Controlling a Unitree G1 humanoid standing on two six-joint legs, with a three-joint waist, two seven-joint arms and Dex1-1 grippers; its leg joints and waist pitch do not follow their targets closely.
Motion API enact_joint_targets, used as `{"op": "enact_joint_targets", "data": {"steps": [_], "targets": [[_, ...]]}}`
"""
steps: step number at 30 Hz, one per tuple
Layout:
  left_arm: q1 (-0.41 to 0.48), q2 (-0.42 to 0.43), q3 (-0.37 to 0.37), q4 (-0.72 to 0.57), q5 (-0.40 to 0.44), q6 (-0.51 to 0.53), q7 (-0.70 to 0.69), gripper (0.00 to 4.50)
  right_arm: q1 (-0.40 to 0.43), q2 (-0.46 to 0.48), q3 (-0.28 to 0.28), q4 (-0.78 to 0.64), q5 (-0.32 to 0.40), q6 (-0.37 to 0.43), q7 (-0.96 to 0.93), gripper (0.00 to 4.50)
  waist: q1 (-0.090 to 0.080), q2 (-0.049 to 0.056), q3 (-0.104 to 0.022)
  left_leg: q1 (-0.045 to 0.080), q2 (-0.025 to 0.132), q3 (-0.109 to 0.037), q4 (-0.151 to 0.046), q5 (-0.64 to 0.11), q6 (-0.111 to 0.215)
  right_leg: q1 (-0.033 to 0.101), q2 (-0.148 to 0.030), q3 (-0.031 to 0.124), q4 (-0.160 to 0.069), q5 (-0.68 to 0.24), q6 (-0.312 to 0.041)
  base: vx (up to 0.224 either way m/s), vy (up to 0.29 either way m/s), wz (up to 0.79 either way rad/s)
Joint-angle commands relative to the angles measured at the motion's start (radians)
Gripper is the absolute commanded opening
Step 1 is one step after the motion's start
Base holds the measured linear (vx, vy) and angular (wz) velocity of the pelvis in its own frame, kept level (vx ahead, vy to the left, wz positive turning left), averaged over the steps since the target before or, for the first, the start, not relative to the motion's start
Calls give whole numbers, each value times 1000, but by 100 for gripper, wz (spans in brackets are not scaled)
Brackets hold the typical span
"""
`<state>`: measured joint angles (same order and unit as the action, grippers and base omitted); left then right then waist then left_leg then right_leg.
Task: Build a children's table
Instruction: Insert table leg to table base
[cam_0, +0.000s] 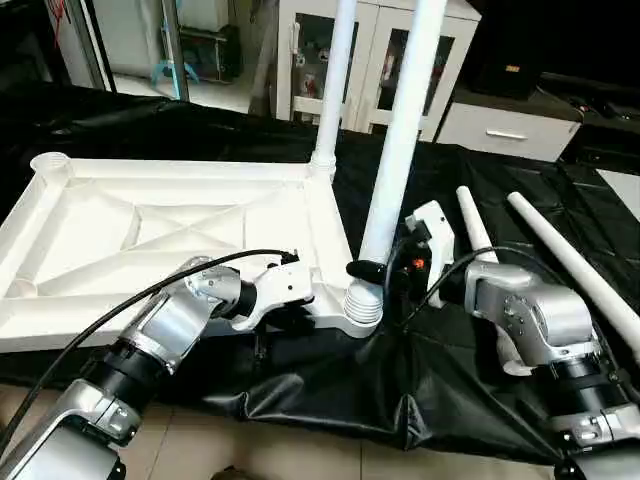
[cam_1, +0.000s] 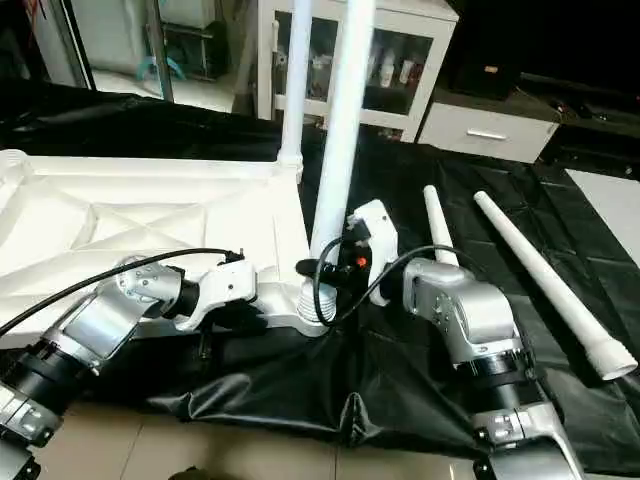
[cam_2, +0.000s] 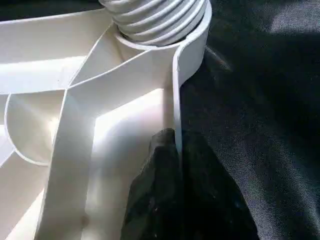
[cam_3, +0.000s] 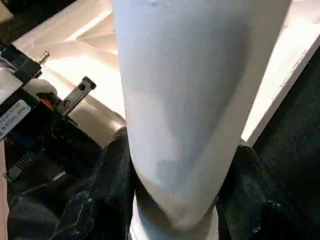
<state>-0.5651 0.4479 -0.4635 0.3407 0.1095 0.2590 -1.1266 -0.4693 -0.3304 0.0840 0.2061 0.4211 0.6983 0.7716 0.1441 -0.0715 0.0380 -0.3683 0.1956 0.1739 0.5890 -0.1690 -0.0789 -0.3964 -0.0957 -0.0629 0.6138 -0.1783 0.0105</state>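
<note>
Here's the tabletop (cam_0: 150, 235) lying upside down on the black-draped desk (cam_0: 480, 350), its X-ribbed underside facing up and its near right corner hanging close to the desk's front edge. 1 leg (cam_0: 335, 85) already stands upright in the far right corner socket. A 2nd leg (cam_0: 400, 140) stands in the near right socket, leaning slightly, with its threaded end (cam_0: 362, 303) showing above the socket rim.

The right gripper (cam_0: 368, 270) is wrapped around that 2nd leg just above the threads, black fingers (cam_3: 112, 185) on either side of the tube, grasping it. In the right wrist view the white tube rises between the two fingers, with the tabletop's rim behind it.

The left gripper (cam_0: 290, 318) sits at the tabletop's near right corner, right beside the socket. In the left wrist view its fingers (cam_2: 162, 200) are clenched onto the thin side wall of the tabletop, one pad inside the rim and the other outside against the black cloth, with the threads of the leg in the socket just beyond.

2 more legs (cam_0: 580, 270) lie flat on the cloth, one partly behind the right arm and the other to its right, side by side and angled away from the robot, apart from the tabletop. White cabinets (cam_0: 380, 60) stand beyond the desk.
</note>
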Motion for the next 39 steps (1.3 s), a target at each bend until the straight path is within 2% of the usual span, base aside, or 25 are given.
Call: {"op": "enact_joint_targets", "data": {"steps": [1, 2, 4, 7, 11, 12, 14, 15, 16, 17, 20, 22, 24, 26, 29, 32, 34, 35, 36, 39], "targets": [[0, -15, -14, 21, 0, -12, 3, 0, 42, -13, -17, 18, -20, -8, -26, 187, -7, 6, -47, 23, 36, -15, -90, -394, -67, 15, -61, 37, -92, -424, -103, 0, 0, 0], [-1, -15, -12, 22, 0, -13, 3, 0, 52, -12, -18, 14, -19, -13, -26, 187, -6, 5, -47, 20, 35, -15, -91, -386, -66, 18, -60, 37, -90, -414, -104, 0, 0, 0], [-4, -16, -8, 27, 1, -16, 6, 0, 81, -11, -19, 3, -20, -27, -28, 186, -4, 12, -46, 25, 35, -15, -91, -401, -67, 14, -60, 38, -93, -420, -105, 0, 0, 0], [-11, -19, -2, 42, 3, -27, 12, 0, 138, -13, -14, -28, -28, -56, -20, 186, -1, 8, -45, 25, 36, -15, -93, -415, -64, 14, -62, 38, -98, -439, -96, 0, 0, 0], [-17, -22, 4, 55, 6, -35, 20, 0, 194, -2, -17, -59, -28, -104, -22, 186, -3, 9, -43, 25, 36, -18, -95, -441, -61, 13, -63, 37, -104, -489, -84, 0, 0, 0], [-19, -23, 6, 58, 7, -36, 22, 0, 205, 5, -23, -62, -24, -114, -25, 186, -1, 11, -42, 29, 35, -19, -94, -455, -60, 9, -65, 37, -108, -512, -79, 0, 0, 0], [-21, -25, 8, 62, 7, -39, 24, 0, 233, 25, -36, -63, -22, -145, -41, 186, -4, 10, -42, 25, 35, -22, -96, -464, -59, 12, -66, 36, -111, -541, -70, 0, 0, 0], [-23, -26, 9, 64, 7, -40, 24, 0, 249, 35, -39, -64, -22, -161, -48, 186, -4, 11, -40, 29, 35, -22, -96, -477, -59, 6, -66, 35, -115, -560, -65, 0, 0, 0], [-23, -26, 9, 65, 7, -40, 24, 0, 253, 38, -40, -65, -21, -163, -48, 186, -6, 14, -39, 28, 35, -26, -97, -493, -61, 8, -68, 33, -117, -585, -59, 0, 0, 0], [-26, -27, 11, 69, 7, -42, 24, 0, 273, 47, -39, -72, -18, -170, -50, 186, -8, 11, -39, 27, 35, -27, -98, -500, -60, 7, -68, 33, -121, -601, -53, 0, 0, 0], [-29, -27, 12, 74, 8, -45, 23, 0, 288, 50, -31, -78, -23, -176, -52, 186, -9, 14, -39, 29, 35, -29, -100, -511, -60, 7, -68, 32, -124, -613, -51, 0, 0, 0], [-32, -25, 13, 77, 8, -46, 19, 0, 295, 34, -8, -82, -42, -168, -48, 186, -8, 15, -41, 31, 37, -28, -104, -499, -58, 9, -67, 33, -123, -569, -61, 0, 0, 0], [-33, -22, 13, 79, 8, -47, 15, 0, 294, 16, 12, -83, -59, -154, -44, 186, -8, 16, -42, 27, 38, -27, -108, -473, -57, 16, -65, 33, -119, -523, -71, 0, 0, 0], [-35, -20, 13, 83, 9, -49, 13, 0, 290, -12, 46, -85, -89, -142, -32, 186, -8, 16, -40, 28, 37, -24, -108, -469, -56, 13, -64, 35, -118, -509, -77, 0, 0, 0], [-37, -17, 13, 87, 10, -51, 12, 0, 281, -55, 100, -88, -131, -135, -6, 186, -7, 11, -38, 32, 36, -24, -107, -482, -53, 13, -68, 36, -125, -564, -64, 0, 0, 0], [-39, -17, 14, 89, 11, -52, 12, 0, 263, -80, 133, -89, -152, -118, 10, 186, -8, 12, -33, 39, 34, -27, -106, -510, -52, 10, -70, 34, -136, -644, -42, 0, 0, 0], [-39, -18, 15, 90, 11, -50, 11, 0, 241, -86, 148, -85, -157, -106, 8, 186, -7, 12, -35, 40, 35, -29, -107, -507, -53, 11, -71, 33, -135, -642, -41, 0, 0, 0], [-37, -18, 16, 88, 10, -49, 11, 0, 232, -88, 153, -84, -156, -99, 7, 186, -11, 1, -34, 36, 35, -28, -109, -504, -51, 12, -69, 32, -134, -637, -41, 0, 0, 0], [-36, -19, 16, 86, 10, -48, 11, 0, 219, -88, 157, -82, -156, -94, 3, 186, -8, 8, -34, 37, 36, -29, -110, -504, -53, 12, -70, 33, -133, -638, -42, 0, 0, 0], [-35, -20, 17, 85, 9, -48, 11, 0, 207, -81, 153, -76, -154, -88, -6, 186, -13, 8, -33, 37, 35, -33, -111, -530, -59, 11, -70, 30, -135, -655, -38, 0, 0, 0]]}}
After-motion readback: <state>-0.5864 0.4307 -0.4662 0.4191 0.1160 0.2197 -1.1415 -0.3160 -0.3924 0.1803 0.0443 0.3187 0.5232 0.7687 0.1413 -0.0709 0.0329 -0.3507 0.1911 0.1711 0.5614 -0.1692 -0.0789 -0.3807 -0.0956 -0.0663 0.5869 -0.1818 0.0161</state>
